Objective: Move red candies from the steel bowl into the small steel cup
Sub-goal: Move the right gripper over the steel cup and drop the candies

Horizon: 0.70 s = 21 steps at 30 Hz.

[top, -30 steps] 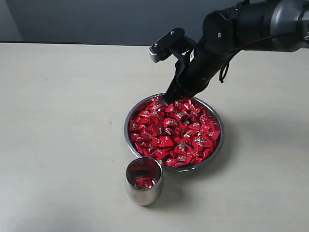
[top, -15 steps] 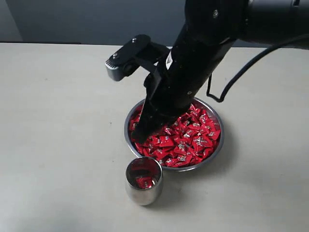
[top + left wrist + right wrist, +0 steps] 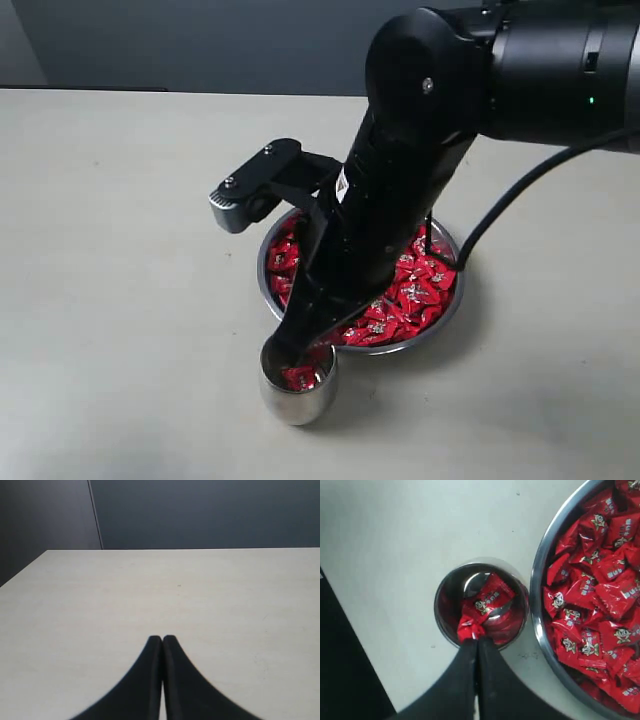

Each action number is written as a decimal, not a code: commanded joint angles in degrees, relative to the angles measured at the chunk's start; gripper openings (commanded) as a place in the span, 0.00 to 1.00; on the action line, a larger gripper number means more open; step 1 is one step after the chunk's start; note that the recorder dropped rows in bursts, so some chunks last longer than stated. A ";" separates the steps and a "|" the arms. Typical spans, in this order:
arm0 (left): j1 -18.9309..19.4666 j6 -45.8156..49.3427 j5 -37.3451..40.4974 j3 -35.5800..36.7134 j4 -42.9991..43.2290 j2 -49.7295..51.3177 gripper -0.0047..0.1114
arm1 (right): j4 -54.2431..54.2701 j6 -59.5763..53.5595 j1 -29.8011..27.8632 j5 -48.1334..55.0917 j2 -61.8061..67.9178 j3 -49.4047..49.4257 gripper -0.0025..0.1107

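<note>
No words or numbers can be read. The red candies [image 3: 615,595] carry a small silver-white cartoon-face mark. A white sticker [image 3: 343,183] on the right arm [image 3: 430,110] is illegible.

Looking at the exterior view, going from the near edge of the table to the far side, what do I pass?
small steel cup → steel bowl full of red candies → bare table → dark wall

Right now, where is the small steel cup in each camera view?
Exterior view: small steel cup bottom centre, under the right gripper.
Left wrist view: not in it.
Right wrist view: centre, under the gripped red candy.
Shared landmark: the steel bowl beside it.
</note>
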 commanded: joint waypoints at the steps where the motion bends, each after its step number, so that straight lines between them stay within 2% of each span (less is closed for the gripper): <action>1: 0.05 -0.15 -0.10 0.22 0.07 -0.26 0.04 | 1.01 -0.83 0.03 -2.53 0.64 0.25 0.01; 21: 0.05 -0.15 -0.10 0.22 0.07 -0.26 0.04 | 1.95 -2.30 0.03 -3.54 3.70 0.25 0.03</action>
